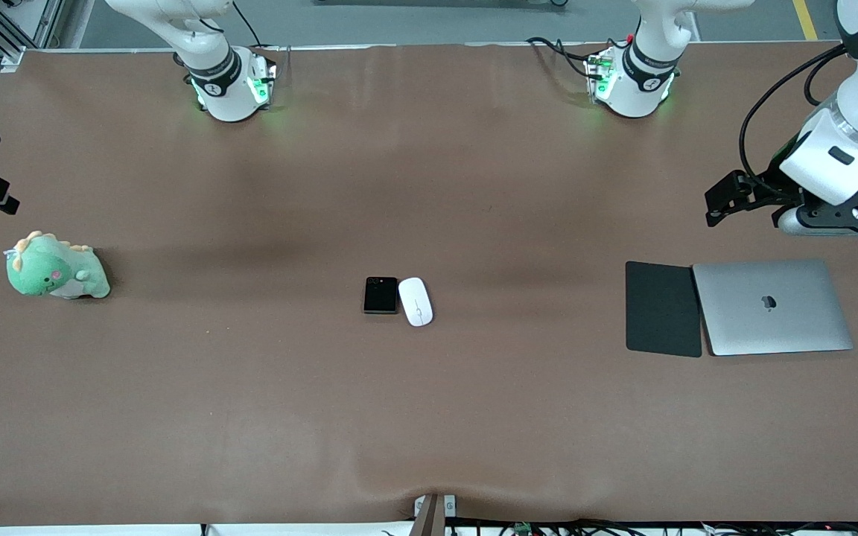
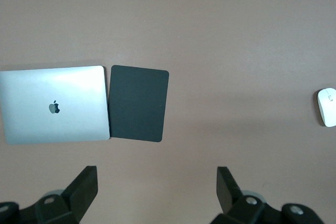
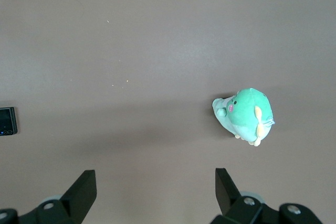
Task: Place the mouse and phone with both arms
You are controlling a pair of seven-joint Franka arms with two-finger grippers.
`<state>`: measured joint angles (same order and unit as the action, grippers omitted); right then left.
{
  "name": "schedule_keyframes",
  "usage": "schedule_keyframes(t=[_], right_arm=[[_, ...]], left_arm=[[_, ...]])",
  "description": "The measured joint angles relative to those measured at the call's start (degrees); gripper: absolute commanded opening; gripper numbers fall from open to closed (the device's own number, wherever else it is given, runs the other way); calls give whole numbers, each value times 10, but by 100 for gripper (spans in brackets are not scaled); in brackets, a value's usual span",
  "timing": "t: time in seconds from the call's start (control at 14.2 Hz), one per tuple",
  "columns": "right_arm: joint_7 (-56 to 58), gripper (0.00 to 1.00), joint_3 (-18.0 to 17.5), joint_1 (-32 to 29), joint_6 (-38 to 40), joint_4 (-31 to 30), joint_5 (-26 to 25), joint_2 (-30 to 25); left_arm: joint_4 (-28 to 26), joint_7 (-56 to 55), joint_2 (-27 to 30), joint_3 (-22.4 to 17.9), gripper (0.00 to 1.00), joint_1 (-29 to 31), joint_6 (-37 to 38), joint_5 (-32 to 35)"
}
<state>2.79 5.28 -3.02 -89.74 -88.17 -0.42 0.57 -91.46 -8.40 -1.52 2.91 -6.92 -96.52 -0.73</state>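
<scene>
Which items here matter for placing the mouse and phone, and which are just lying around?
For the job:
mouse
phone, beside the mouse
left pincer, open
right pincer, open

Lying about:
laptop
black pad
green plush dinosaur

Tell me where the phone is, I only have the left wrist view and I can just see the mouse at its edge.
Observer: The phone lies flat close beside the mouse, on the side toward the right arm's end of the table.
Operator: Anything else at that end?
Observer: A green plush dinosaur sits there, well apart from the phone.
Operator: My left gripper hangs open over the table by the laptop. What about the right one?
Observer: The right gripper hangs open over bare table near the dinosaur, holding nothing.
</scene>
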Motion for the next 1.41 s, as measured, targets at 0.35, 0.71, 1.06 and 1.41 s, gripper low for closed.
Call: schedule_keyframes(t=[0.35,0.71,1.06,1.41], right_arm=[[0,100,0,0,0,0,0,0],[0,100,0,0,-1,0,0,2],[0,100,0,0,-3,0,0,5],[0,100,0,0,-5,0,0,6]], left_arm=[[0,0,-3,0,100,0,0,0],[17,0,-12,0,100,0,-2,0],[22,-10,-37,8,100,-12,-2,0],[52,-81,-100,21,100,-67,-23,0]])
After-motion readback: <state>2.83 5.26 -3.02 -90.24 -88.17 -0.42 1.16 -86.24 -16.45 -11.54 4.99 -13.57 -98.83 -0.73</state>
